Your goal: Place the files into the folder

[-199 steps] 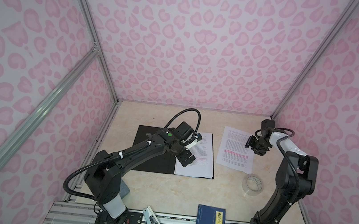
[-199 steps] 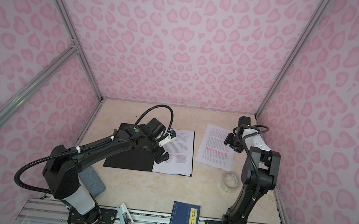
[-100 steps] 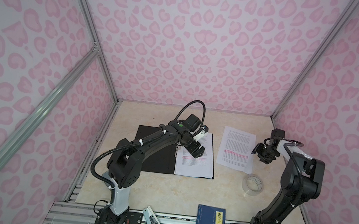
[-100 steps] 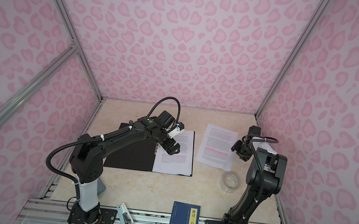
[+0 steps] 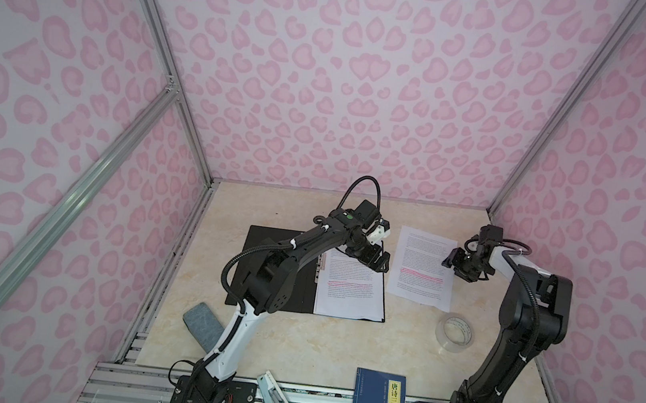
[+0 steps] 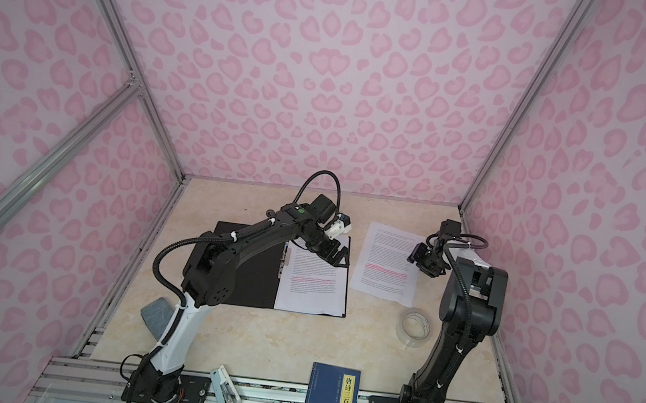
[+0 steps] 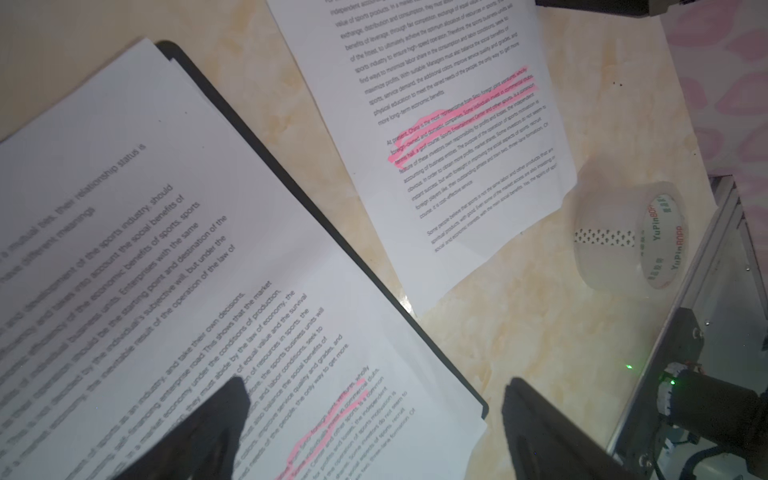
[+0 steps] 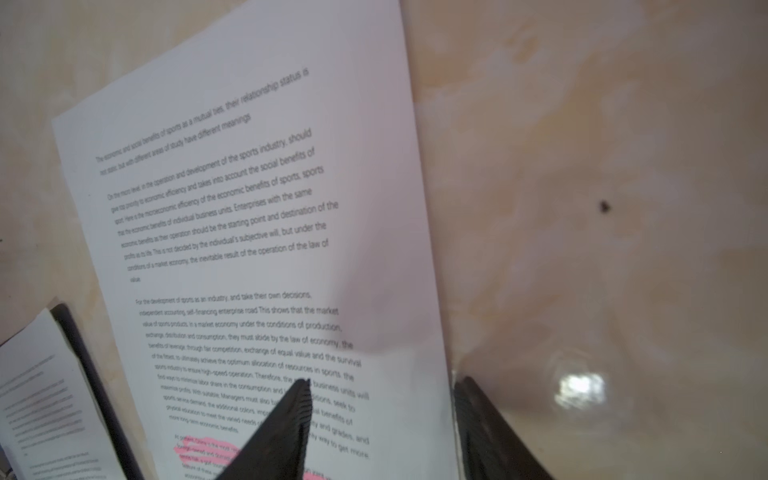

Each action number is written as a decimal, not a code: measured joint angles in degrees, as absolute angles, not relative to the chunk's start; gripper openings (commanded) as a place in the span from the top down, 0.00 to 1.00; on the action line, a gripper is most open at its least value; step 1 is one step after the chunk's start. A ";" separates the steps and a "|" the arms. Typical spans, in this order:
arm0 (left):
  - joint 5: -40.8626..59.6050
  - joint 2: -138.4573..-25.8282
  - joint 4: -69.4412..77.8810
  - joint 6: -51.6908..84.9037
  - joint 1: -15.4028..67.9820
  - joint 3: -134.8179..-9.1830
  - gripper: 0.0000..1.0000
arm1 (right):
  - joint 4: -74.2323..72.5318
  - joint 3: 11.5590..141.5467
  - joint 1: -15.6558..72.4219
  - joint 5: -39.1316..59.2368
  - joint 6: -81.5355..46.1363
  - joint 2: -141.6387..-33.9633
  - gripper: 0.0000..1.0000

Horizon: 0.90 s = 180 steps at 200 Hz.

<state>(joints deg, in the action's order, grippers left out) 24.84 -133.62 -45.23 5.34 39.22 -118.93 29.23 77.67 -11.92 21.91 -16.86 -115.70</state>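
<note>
Pink spotted walls all round, pale stone table [image 5: 295, 341] below. On it, lying open and flat, black side up: the folder [image 5: 262, 235]. On the right half of the folder, a neat pile of files [image 5: 349, 298]. Just right of the folder, flat on the table and not touching it, one more loose sheet [image 5: 424, 265], turned a little.

Most likely very light, thin and floppy. Bends and creases with ease, and slides on smooth stone. Hard to lift from the middle. Best taken at an edge, maybe the side away from the folder, with a soft pinch so as not to crumple it.

Left gripper [image 5: 379, 261]: stretched out over the far right corner of the folder, just above the pile, fingers wide apart, holding nothing.

Right gripper [image 8: 384, 384]: low and tipped down over the loose sheet's edge away from the folder, fingers [image 8: 286, 424] partly apart, one over the paper, its mate past the edge over bare table. Nothing pinched, going by the right wrist view.

Further right of the folder, by the sheet's near corner: a clear tape roll [image 5: 455, 334].
</note>
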 measured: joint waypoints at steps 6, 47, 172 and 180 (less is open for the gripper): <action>25.17 -134.30 -45.28 5.85 39.22 -119.63 0.02 | 29.26 77.84 -11.53 22.13 -16.75 -115.87 0.44; 25.89 -137.27 -46.24 6.66 39.33 -122.52 0.01 | 28.71 77.06 -11.29 25.08 -16.34 -115.63 0.53; 25.89 -138.98 -46.85 7.49 40.18 -124.77 0.01 | 32.58 72.77 -13.06 37.54 -19.90 -111.74 0.71; 25.89 -138.98 -46.98 7.49 40.23 -124.97 0.01 | 32.62 72.84 -13.04 37.76 -19.86 -111.74 0.73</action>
